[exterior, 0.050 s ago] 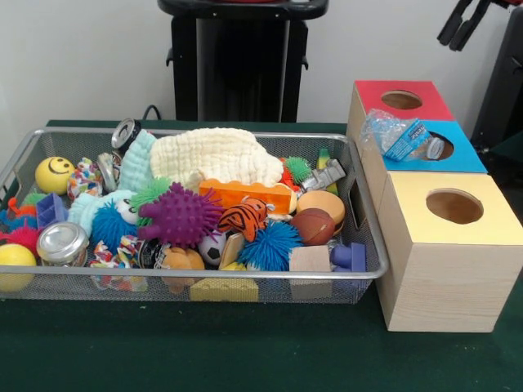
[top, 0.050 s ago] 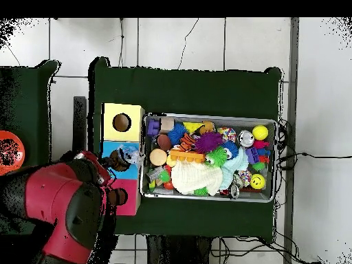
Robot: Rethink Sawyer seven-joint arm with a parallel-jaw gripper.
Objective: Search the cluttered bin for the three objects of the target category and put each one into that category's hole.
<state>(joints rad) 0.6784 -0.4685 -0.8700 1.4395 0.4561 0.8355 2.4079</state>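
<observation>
A wire mesh bin (exterior, 0.050 s ago: pixel 365 214) holds several toys: a purple spiky ball (exterior, 0.050 s ago: pixel 181 216), an orange brick (exterior, 0.050 s ago: pixel 245 193), a white cloth (exterior, 0.050 s ago: pixel 216 155), a shiny metal can (exterior, 0.050 s ago: pixel 62 242) and a yellow smiley ball (exterior, 0.050 s ago: pixel 54 174). Right of it stand three wooden boxes with round holes, topped red (exterior, 0.050 s ago: pixel 372 91), blue (exterior, 0.050 s ago: pixel 467 153) and yellow (exterior, 0.050 s ago: pixel 413 192). A crumpled clear plastic bottle (exterior, 0.050 s ago: pixel 398 135) with a blue label lies on the blue box, half over its hole. My gripper (exterior, 0.050 s ago: pixel 453 42) hangs high at the top right, closed and holding nothing. The red arm (top, 0.050 s ago: pixel 65 206) covers part of the boxes from above.
The bin (top, 0.050 s ago: pixel 273 124) and boxes sit on a green cloth (exterior, 0.050 s ago: pixel 245 351). A blue spiky ball (exterior, 0.050 s ago: pixel 270 245), a tiger toy (exterior, 0.050 s ago: pixel 243 216) and a brown ball (exterior, 0.050 s ago: pixel 313 226) crowd the bin's front right. Cables (top, 0.050 s ago: pixel 292 155) trail beside the table.
</observation>
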